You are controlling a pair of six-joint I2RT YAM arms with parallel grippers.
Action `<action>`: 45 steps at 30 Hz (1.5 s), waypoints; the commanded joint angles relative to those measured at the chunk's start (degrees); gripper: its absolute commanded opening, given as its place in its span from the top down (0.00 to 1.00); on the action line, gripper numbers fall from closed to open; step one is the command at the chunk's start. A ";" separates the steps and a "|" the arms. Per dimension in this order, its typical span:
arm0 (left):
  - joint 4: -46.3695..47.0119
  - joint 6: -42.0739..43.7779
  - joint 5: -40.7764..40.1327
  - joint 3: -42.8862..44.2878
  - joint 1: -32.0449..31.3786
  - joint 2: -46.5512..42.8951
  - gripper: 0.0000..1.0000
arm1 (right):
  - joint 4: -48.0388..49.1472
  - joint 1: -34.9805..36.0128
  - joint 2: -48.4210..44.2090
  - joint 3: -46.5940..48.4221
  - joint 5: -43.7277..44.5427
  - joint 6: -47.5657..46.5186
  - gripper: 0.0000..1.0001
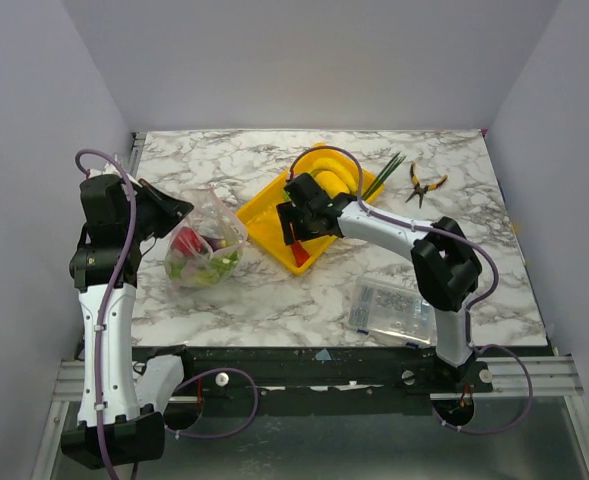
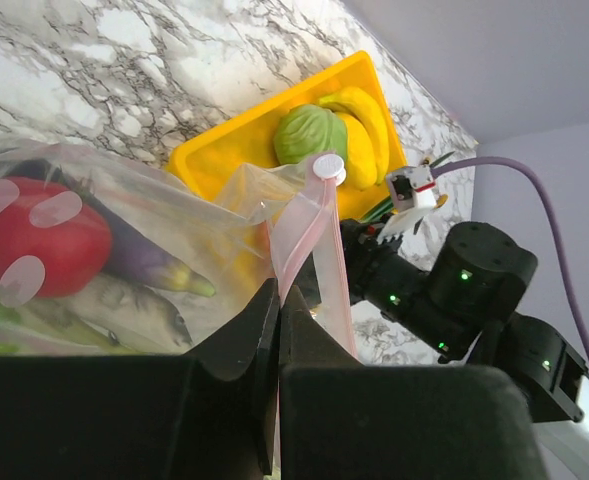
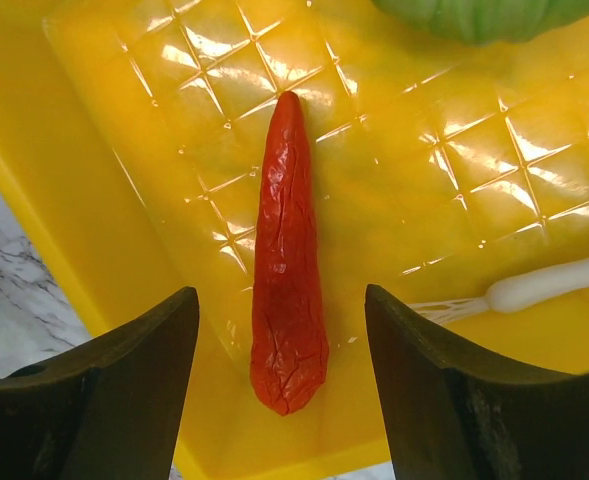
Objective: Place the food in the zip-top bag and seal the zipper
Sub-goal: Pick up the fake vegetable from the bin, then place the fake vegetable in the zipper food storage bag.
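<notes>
The clear zip-top bag [image 1: 206, 245] lies left of the yellow tray [image 1: 264, 215], holding a red tomato [image 2: 34, 245], a purple piece and green pieces. My left gripper [image 2: 279, 300] is shut on the bag's pink zipper strip [image 2: 309, 225] and holds the mouth up; it also shows in the top view [image 1: 179, 210]. My right gripper [image 3: 282, 340] is open over the tray [image 3: 454, 200], its fingers on either side of the red pepper [image 3: 289, 260], which lies flat. A green leafy piece [image 2: 309, 133], yellow bananas [image 2: 364, 115] and the white leek end [image 3: 554, 285] lie in the tray.
Yellow-handled pliers [image 1: 424, 183] lie at the back right. A rigid clear box of small parts [image 1: 392, 308] sits at the front right. The leek's green stems [image 1: 384, 175] stick out past the tray's right edge.
</notes>
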 commanded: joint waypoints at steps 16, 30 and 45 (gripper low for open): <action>5.33 0.81 8.07 -0.45 0.13 3.20 1.00 | 4.65 0.33 7.51 2.36 -5.62 4.68 0.82; 4.03 -0.03 9.82 -2.02 0.16 2.99 1.00 | 8.07 0.08 -6.27 -3.01 6.34 6.17 1.00; 3.75 0.98 10.70 -2.77 0.04 0.93 1.00 | 28.21 0.06 -31.21 -21.17 6.90 7.41 1.00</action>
